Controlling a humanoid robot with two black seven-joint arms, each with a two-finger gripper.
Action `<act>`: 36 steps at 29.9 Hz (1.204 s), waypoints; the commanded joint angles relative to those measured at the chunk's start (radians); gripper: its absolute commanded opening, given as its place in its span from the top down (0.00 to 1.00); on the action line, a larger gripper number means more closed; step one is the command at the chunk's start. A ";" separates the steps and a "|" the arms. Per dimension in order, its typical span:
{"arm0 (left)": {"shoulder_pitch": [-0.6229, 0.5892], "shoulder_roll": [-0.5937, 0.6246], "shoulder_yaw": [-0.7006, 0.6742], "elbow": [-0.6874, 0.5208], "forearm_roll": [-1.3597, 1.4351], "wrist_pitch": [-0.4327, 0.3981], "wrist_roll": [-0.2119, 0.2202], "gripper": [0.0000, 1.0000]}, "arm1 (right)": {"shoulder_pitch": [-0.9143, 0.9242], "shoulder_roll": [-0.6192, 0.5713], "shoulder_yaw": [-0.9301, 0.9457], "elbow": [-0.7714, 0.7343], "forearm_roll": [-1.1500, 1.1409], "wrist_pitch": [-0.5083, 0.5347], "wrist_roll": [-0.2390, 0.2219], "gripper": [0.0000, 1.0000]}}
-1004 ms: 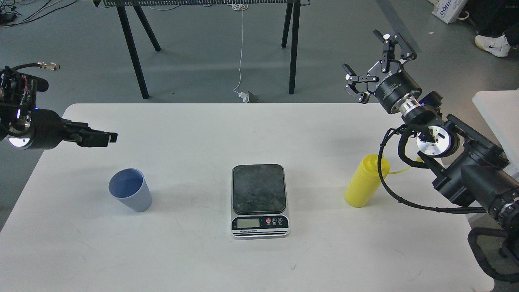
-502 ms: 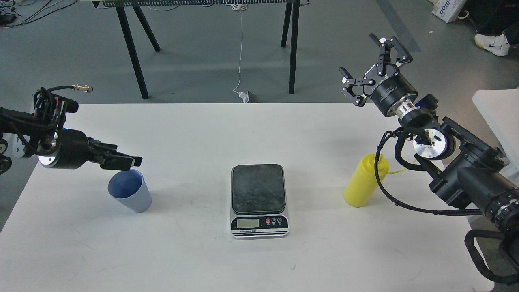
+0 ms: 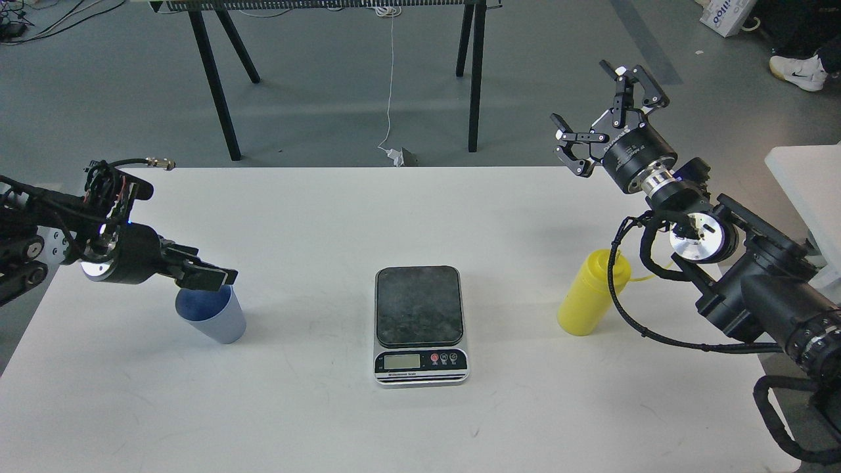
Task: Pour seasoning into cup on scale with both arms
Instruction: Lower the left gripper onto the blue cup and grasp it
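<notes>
Table (image 3: 420, 210): white, rounded corners, fills most of the head view; grey floor beyond it, with black legs (image 3: 211, 79) of other furniture at the top.
Right arm (image 3: 755, 289): black, enters from the right edge, rises toward the table's far right corner; silver wrist disc faces the camera; a black cable loops down from it and crosses in front of the bottle's top.
Left arm (image 3: 52, 240): black, enters from the left edge, reaches right, low over the table's left part.
Scale (image 3: 420, 325): flat on the table's middle, nearer the front; dark plate bare; silver front with LCD and round buttons faces the camera.
Right gripper (image 3: 594, 112): raised beyond the far right table edge; fingers spread wide, nothing between them; well apart from the bottle.
Left gripper (image 3: 207, 277): over the cup's far rim; seen dark and edge-on, so I cannot tell whether the fingers are apart or together, nor whether they touch the cup.
Bottle (image 3: 588, 299): yellow, upright on the table right of the scale, near the right arm, ungripped.
Cup (image 3: 213, 315): blue-grey, upright on the table left of the scale, well apart from it; mouth partly hidden by the left gripper.
</notes>
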 commanded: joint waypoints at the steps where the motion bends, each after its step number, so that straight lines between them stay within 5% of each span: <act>1: 0.009 -0.002 0.014 0.003 0.007 0.000 0.000 0.05 | 0.000 0.000 0.001 0.002 0.000 0.000 0.000 0.00; 23: 0.015 -0.034 0.090 0.106 0.018 0.000 0.000 0.07 | 0.090 0.011 0.008 0.005 0.002 0.000 0.000 0.00; 32: 0.013 -0.048 0.089 0.106 0.012 0.000 0.000 0.25 | 0.083 0.010 0.008 0.005 0.002 0.000 0.000 0.00; 36: 0.012 -0.054 0.089 0.106 0.015 0.000 0.000 0.44 | 0.080 0.010 0.008 0.005 0.002 0.000 0.000 0.00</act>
